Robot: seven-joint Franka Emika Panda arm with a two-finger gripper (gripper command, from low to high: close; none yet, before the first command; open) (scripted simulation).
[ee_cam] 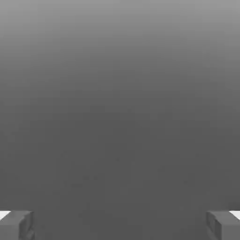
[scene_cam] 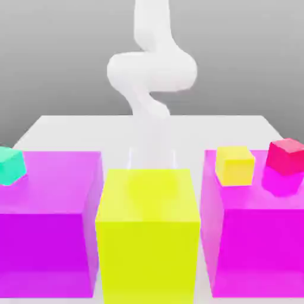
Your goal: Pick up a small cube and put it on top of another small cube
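- Robot's claw (ee_cam: 120, 227): released, its two fingers spread wide, with nothing between them.
- White arm (scene_cam: 152, 71): at the middle of the exterior view, its lower end behind the large yellow-green block (scene_cam: 148, 240); the exact height of that end relative to the pale counter (scene_cam: 219, 127) cannot be told, and the claw cannot be made out in that view.
- Small yellow cube (scene_cam: 235, 166), likely the one to be stacked on: upright on top of the large magenta block (scene_cam: 258, 252), near its edge facing the yellow-green block.
- Direction: the yellow cube lies toward the exterior view's right; the claw cannot be made out there, so the way from it to the cube cannot be told. Carrying a cube there would probably mean a sideways move at a height clear of both blocks.
- Small red cube (scene_cam: 287, 157): just beyond the yellow one on that side, a neighbour to avoid.
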